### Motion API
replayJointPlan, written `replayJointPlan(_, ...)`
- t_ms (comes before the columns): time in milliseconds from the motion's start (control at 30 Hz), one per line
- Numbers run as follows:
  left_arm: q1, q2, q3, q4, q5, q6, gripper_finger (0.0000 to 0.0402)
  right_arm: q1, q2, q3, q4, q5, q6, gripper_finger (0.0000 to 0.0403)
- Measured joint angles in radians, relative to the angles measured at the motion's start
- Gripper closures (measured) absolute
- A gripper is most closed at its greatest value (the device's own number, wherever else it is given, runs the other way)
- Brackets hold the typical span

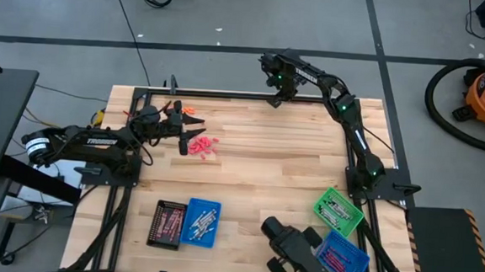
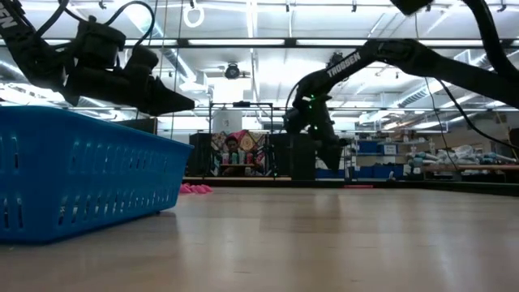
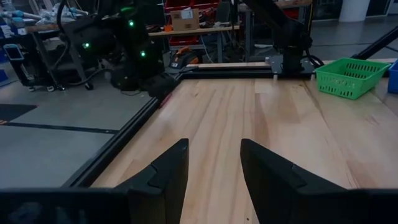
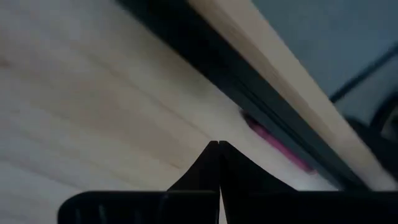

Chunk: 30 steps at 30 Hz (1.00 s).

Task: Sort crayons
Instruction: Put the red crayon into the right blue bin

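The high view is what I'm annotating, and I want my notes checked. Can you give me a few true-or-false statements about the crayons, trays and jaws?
1. The left gripper has its jaws open near the pink crayon pile. True.
2. The right gripper has its jaws wide open. False: they are shut, at the table's far edge.
3. The green tray sits on the right side of the table. True.
4. The black tray is empty. False: it holds crayons.
5. The pink pile lies inside a blue tray. False: it lies on the bare wood.
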Motion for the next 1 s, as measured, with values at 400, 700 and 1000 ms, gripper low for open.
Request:
replayJointPlan(400,-0.005,0.000,0.000,-0.003,0.003,-0.005,0.0246,-0.043,0.007,-0.026,0.036,0.058,0.200,0.0397)
replayJointPlan(700,-0.005,0.000,0.000,-0.002,0.004,-0.006,0.0246,-0.060,0.013,-0.090,0.057,0.041,0.237,0.0397)
replayJointPlan(1000,-0.005,0.000,0.000,-0.001,0.004,-0.006,0.0246,-0.017,0.000,-0.133,-0.067,-0.127,0.216,0.0397)
